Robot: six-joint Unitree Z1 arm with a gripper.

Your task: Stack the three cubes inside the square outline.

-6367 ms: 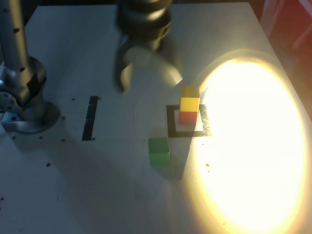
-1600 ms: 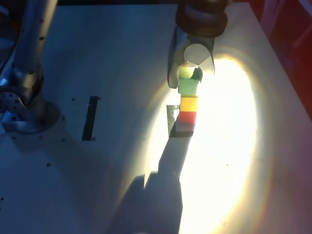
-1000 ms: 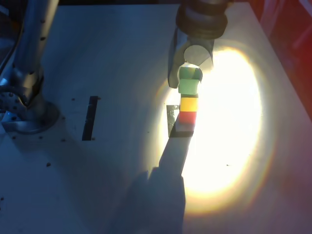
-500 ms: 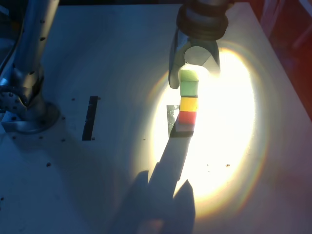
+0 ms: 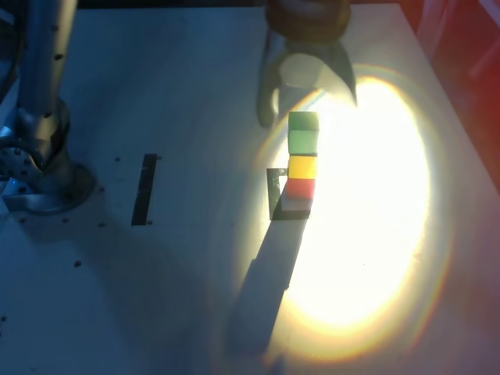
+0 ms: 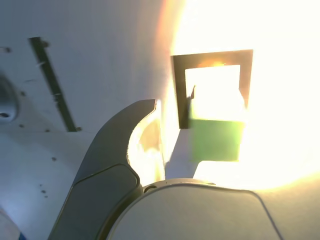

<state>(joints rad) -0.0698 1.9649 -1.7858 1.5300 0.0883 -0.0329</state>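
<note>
Three cubes stand in one column in the exterior view: the green cube [image 5: 303, 133] on the yellow cube [image 5: 303, 166] on the red cube [image 5: 300, 188]. The red one sits in the square outline [image 5: 273, 195], whose right part is lost in glare. My gripper [image 5: 307, 105] hangs just above and behind the green cube, open, with its jaws spread wide and touching nothing. In the wrist view the green cube [image 6: 216, 135] lies over the square outline [image 6: 212, 56], beside one dark finger [image 6: 120, 150]; the other finger is washed out.
A straight black tape strip [image 5: 144, 187] lies on the white table at the exterior view's left, also seen in the wrist view as the strip [image 6: 52, 85]. The arm's base [image 5: 39, 164] stands at the far left. A strong light patch [image 5: 367, 211] washes out the table's right.
The jaws have spread apart and let go of the green cube, and the gripper has risen slightly. The green cube stays on top of the yellow one.
</note>
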